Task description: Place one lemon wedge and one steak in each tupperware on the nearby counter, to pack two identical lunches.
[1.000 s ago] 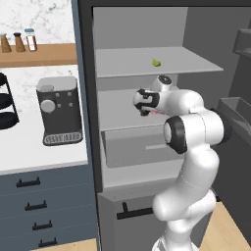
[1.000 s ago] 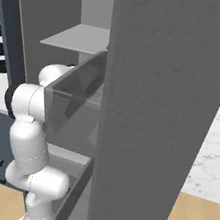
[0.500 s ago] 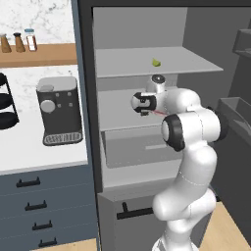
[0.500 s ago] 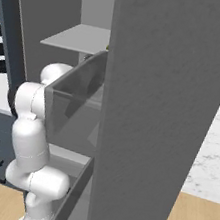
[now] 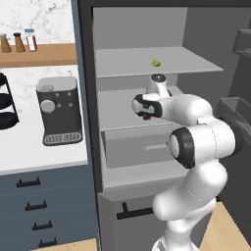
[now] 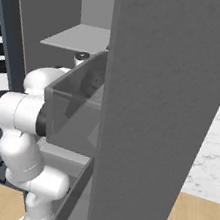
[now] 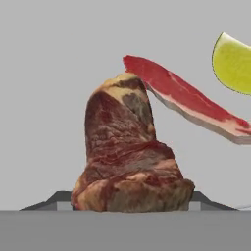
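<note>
**Arm reaching into the open fridge, a steak close before the hand camera**

Left base view: the white arm rises from the lower right and bends into an open grey fridge (image 5: 147, 63). Its gripper (image 5: 138, 107) sits at the middle shelf level, pointing down; the fingers are too small and dark here to tell how wide they stand. On the upper shelf (image 5: 132, 61) lies a small yellow-green lemon wedge (image 5: 156, 62), above the hand and apart from it. Left of the fridge, the white marble-look counter (image 5: 24, 147) carries a dark coffee machine (image 5: 59, 110) over blue-grey drawers (image 5: 44, 206). A wooden shelf (image 5: 39, 55) above holds three small bottles (image 5: 18, 42).

Right base view: the arm comes up from the lower left, its forearm going behind a translucent grey door bin (image 6: 76, 94). The fridge door's wide grey face (image 6: 171, 92) takes up the right half.

Hand view: a reddish-brown steak (image 7: 131, 152) stands just above the two dark finger tips (image 7: 59, 200), which flank its base at either side; whether they press on it cannot be told. A second steak (image 7: 188, 100), pink-red with a pale edge, tilts behind it to the right. A lemon wedge (image 7: 235, 61) sits at the upper right.
</note>
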